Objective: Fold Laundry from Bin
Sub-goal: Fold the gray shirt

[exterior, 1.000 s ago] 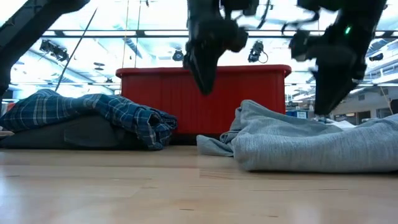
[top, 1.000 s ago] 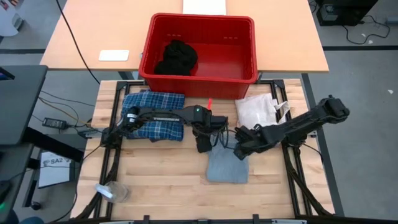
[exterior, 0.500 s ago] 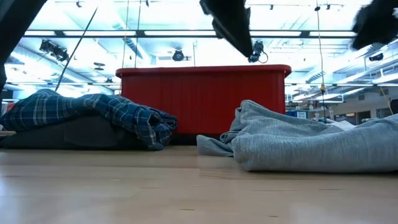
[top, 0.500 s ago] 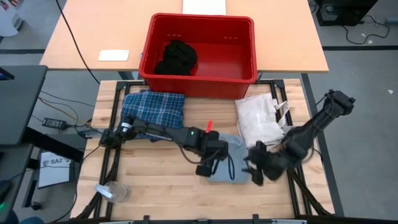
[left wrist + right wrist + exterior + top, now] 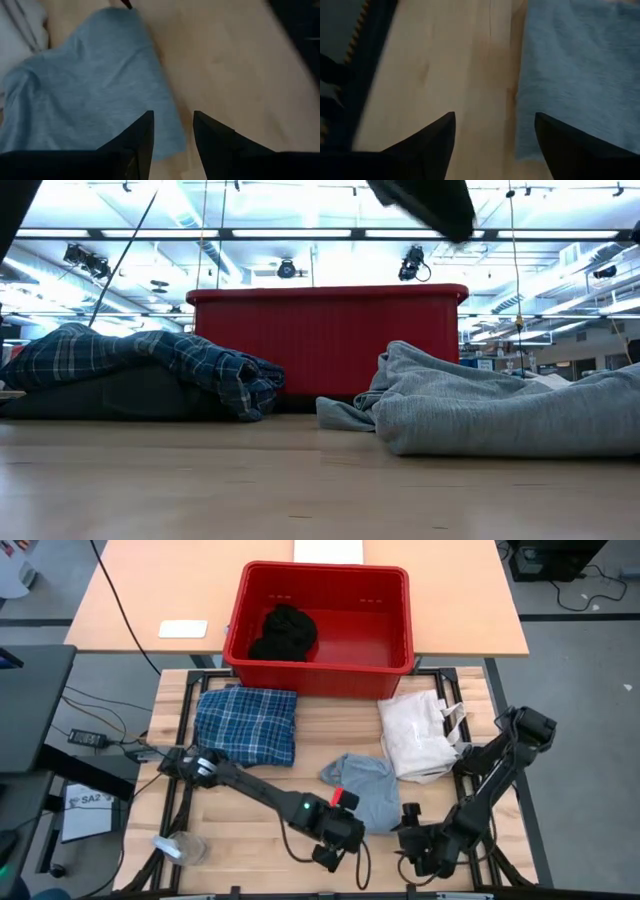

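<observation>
The red bin [image 5: 400, 630] stands at the table's far edge with a black piece [image 5: 283, 632] lying on its floor. A folded blue-and-white plaid shirt [image 5: 245, 723] lies at the left on a dark grey piece [image 5: 110, 395]. A light grey piece [image 5: 362, 790] lies flat in the middle. My left gripper [image 5: 325, 858] hovers open over the grey piece's near corner [image 5: 160, 140]. My right gripper [image 5: 405, 840] hovers open over bare wood beside the grey piece's edge [image 5: 525, 125]. Neither has anything between its fingers.
A white fabric bag with cords [image 5: 415, 730] lies at the right, next to the grey piece. A clear plastic thing [image 5: 180, 848] sits at the near left corner. A dark arm part [image 5: 420, 205] hangs at the top of the low view. Bare wood lies along the near edge.
Both grippers have gone from above the grey piece's far end toward the table's near edge, rolling as they went. They now hang by the piece's near corners. The grey piece lies as before.
</observation>
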